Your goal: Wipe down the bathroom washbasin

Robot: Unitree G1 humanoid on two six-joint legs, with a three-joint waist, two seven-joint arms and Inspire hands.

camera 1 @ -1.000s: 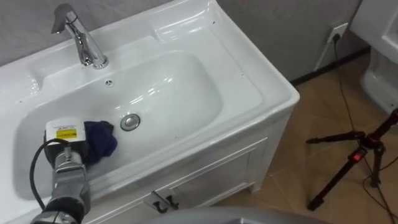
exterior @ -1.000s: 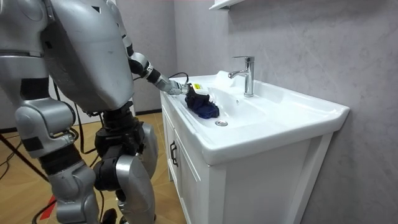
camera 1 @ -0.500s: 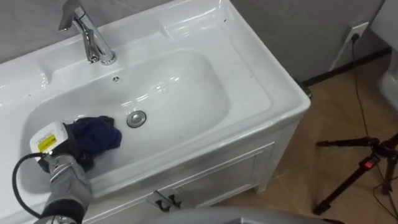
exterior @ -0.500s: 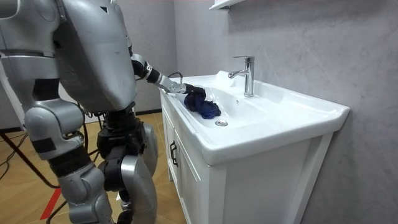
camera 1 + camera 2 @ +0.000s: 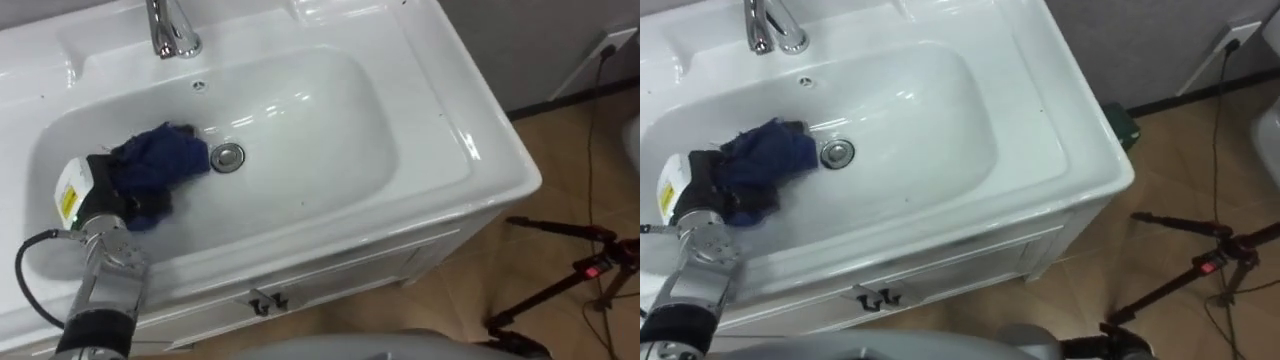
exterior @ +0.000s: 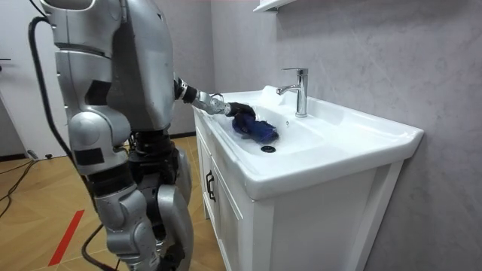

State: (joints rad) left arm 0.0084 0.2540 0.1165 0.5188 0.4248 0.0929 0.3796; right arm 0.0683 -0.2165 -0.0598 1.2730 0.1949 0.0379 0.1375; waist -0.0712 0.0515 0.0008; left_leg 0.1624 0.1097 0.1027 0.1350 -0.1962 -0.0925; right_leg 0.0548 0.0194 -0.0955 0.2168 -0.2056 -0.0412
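Cloth (image 5: 160, 165) shifted by the left hand (image 5: 100, 200) across the basin (image 5: 330, 110) to just beside the drain (image 5: 228, 155); hold buried in folds, not determinable; if loose, cloth may be shed or bunched over the drain.

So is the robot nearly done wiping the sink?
Hard to say. The basin looks white and shiny all over, so no wiped part stands out. The left hand holds the blue cloth down inside it, right beside the drain. The side to the right of the drain probably remains to be wiped.
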